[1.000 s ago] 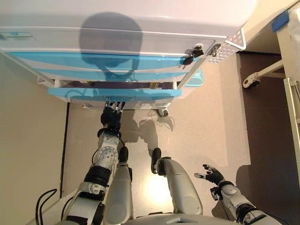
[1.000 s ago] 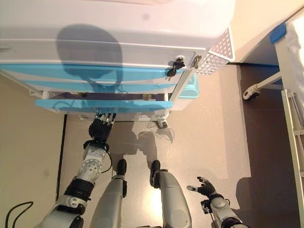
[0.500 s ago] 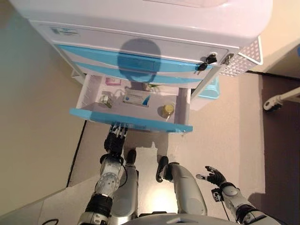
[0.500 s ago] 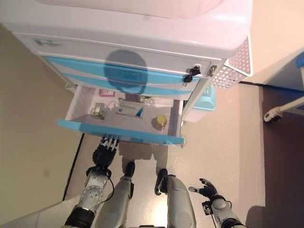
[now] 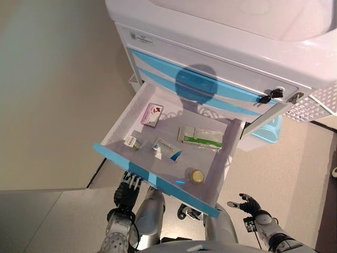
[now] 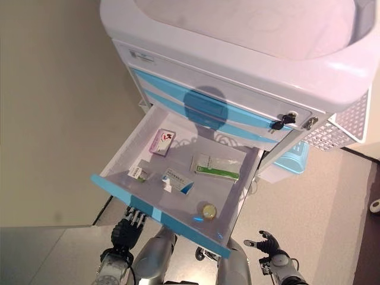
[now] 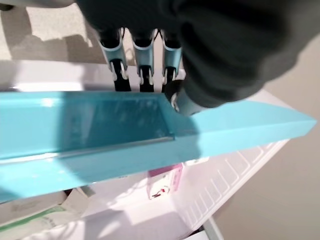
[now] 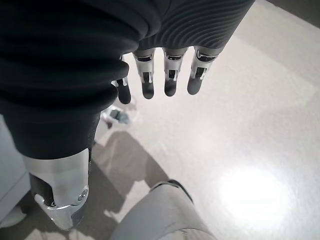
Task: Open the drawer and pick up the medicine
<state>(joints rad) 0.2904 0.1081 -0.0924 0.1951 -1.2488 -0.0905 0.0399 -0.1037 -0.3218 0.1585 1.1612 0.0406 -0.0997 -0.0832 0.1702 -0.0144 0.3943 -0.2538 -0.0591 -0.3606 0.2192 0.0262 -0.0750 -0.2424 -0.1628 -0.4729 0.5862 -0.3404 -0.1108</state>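
The drawer [image 5: 158, 183] stands pulled out of the cart [image 5: 221, 58]. Inside lie medicine boxes [image 5: 200, 137] and a small jar [image 5: 196, 176] near its front edge. The left hand [image 5: 126, 191] reaches under the blue front, grip hidden. The right hand [image 5: 247, 203] hangs open, empty.

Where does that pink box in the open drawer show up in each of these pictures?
Left eye view: pink box at the drawer's far left, upper centre.
Right eye view: same spot, slightly lower.
Left wrist view: low centre, behind the blue drawer front.
Right wrist view: not in it.
Shared landmark: the blue drawer front.
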